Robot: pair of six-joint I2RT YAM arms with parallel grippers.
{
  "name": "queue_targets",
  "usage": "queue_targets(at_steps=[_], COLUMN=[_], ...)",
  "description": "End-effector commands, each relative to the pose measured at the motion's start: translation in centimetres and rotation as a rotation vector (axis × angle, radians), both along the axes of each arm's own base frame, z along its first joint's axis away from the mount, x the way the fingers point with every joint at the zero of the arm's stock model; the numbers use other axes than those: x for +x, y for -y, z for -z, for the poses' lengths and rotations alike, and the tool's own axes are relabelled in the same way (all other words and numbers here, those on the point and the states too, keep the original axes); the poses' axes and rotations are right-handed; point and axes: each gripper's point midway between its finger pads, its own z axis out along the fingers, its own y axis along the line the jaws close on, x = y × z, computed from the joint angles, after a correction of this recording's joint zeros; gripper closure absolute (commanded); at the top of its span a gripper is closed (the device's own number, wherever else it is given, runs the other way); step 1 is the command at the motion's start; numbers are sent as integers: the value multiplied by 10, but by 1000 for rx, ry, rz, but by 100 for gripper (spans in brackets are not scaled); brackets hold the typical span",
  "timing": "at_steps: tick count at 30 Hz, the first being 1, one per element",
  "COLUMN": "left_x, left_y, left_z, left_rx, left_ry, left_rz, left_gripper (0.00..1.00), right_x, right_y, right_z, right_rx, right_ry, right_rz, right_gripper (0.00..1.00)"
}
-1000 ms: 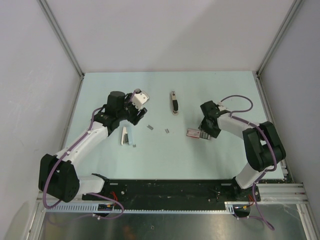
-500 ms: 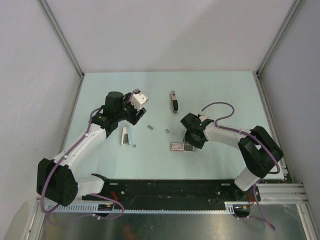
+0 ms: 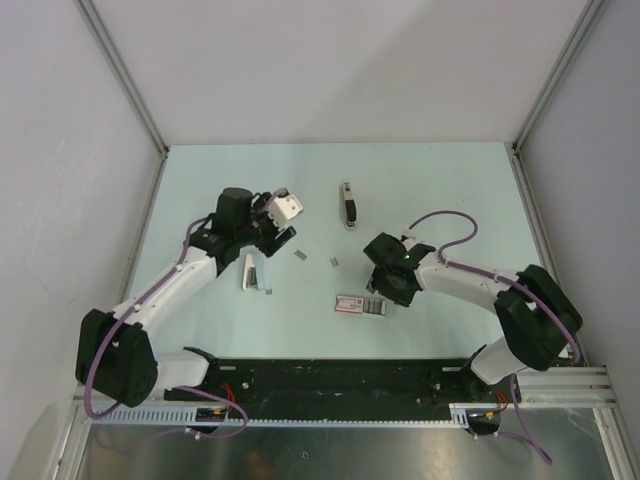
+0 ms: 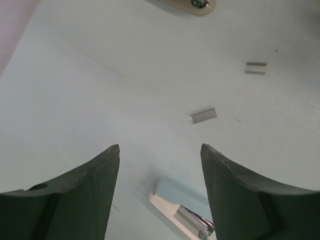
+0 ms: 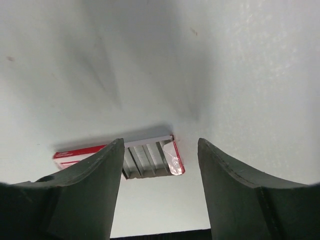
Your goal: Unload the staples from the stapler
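The stapler (image 3: 347,205), a slim dark bar with a silvery strip, lies at the back middle of the table. Only its end shows at the top edge of the left wrist view (image 4: 192,5). Two short grey staple strips (image 3: 299,254) (image 3: 334,262) lie apart in front of it. They also show in the left wrist view (image 4: 203,115) (image 4: 255,67). My left gripper (image 3: 277,238) (image 4: 160,150) is open and empty, above the table left of the strips. My right gripper (image 3: 388,292) (image 5: 161,142) is open and empty, well right of the strips.
A flat pink-and-white box (image 3: 360,304) (image 5: 150,157) lies by my right fingertips, its open end showing rows of staples. A white-and-silver bar (image 3: 250,272) (image 4: 182,215) lies below my left gripper. Walls close in the table at the left, right and back.
My right arm has swung left and toward the near edge. The pink-and-white box moved with it and now lies on the table. My left gripper barely moved.
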Motion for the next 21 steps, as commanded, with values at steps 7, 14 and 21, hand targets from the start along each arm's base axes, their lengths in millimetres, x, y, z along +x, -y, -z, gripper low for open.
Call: queue_targets(at_steps=[7, 14, 21], left_x=[-22, -26, -20], left_y=[31, 42, 53], left_z=[51, 73, 101], left_rx=[191, 317, 373], left_ry=[-32, 29, -14], left_rz=[315, 577, 730], left_gripper=[28, 21, 20], right_x=[70, 104, 98], right_y=[35, 29, 16], right_z=[-65, -76, -75], right_rx=[-32, -8, 119], right_ry=[330, 548, 583], right_rz=[-43, -144, -245], right_gripper=[32, 27, 23])
